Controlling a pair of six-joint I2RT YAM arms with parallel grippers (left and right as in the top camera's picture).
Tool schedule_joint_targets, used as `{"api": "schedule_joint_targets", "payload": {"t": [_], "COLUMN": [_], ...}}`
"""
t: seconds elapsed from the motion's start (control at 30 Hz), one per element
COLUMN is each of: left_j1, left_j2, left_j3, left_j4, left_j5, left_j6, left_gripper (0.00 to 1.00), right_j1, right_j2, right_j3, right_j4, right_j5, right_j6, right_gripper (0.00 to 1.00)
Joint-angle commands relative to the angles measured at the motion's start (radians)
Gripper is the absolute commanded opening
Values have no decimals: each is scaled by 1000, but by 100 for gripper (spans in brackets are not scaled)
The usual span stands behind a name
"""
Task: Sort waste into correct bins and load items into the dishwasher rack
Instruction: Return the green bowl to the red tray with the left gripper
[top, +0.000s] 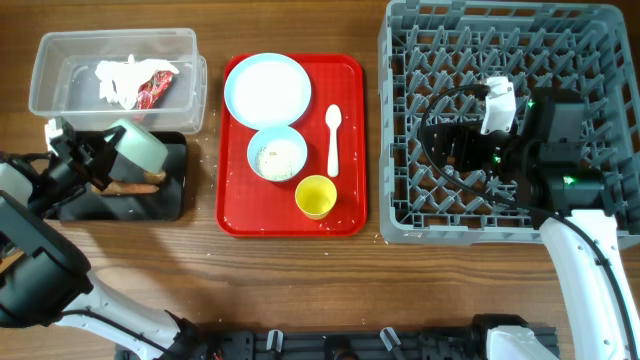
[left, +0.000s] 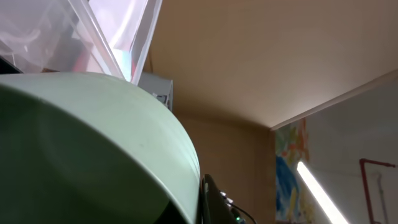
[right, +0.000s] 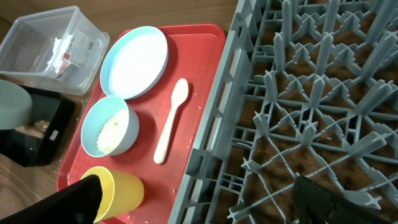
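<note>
My left gripper (top: 103, 160) is shut on a pale green bowl (top: 140, 148) and holds it tilted over the black bin (top: 170, 205) at the left; the bowl fills the lower left of the left wrist view (left: 93, 143). On the red tray (top: 350, 215) lie a light blue plate (top: 267, 87), a blue bowl (top: 277, 154) with crumbs, a white spoon (top: 333, 138) and a yellow cup (top: 316, 196). My right gripper (top: 452, 150) is open and empty above the grey dishwasher rack (top: 400, 120); its fingers (right: 202, 205) are over the left part of the rack, inside its edge.
A clear plastic bin (top: 60, 50) at the back left holds white paper and a red wrapper. Brown scraps lie in the black bin. The rack's upright tines (right: 298, 93) stand below my right gripper. Bare wooden table lies in front.
</note>
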Motion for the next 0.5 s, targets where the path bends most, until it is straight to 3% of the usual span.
{"api": "schedule_joint_targets", "payload": {"t": [0.0,0.1,0.3,0.37,0.47], "left_j1": [-98,-276,-692,-814,-969], "left_j2": [-129,-282,-384,-378,-377], "left_j3": [12,12,10,-18,-98], "left_j4": [-27,-26,-37,-33,38], "left_j5": [-79,-356,-1172,-1291,-1313], "left_j6": [52,46,-193,-259,-314], "left_gripper": [4,4,4,4,4], "right_j1": [1,1,1,1,1], "right_j2": [6,6,6,6,6], "right_j3": [16,16,16,16,16], "right_j4": [9,9,10,10,10], "right_j5": [2,2,2,2,2], "right_j6": [11,11,11,10,10], "right_gripper": [100,100,100,100,100]}}
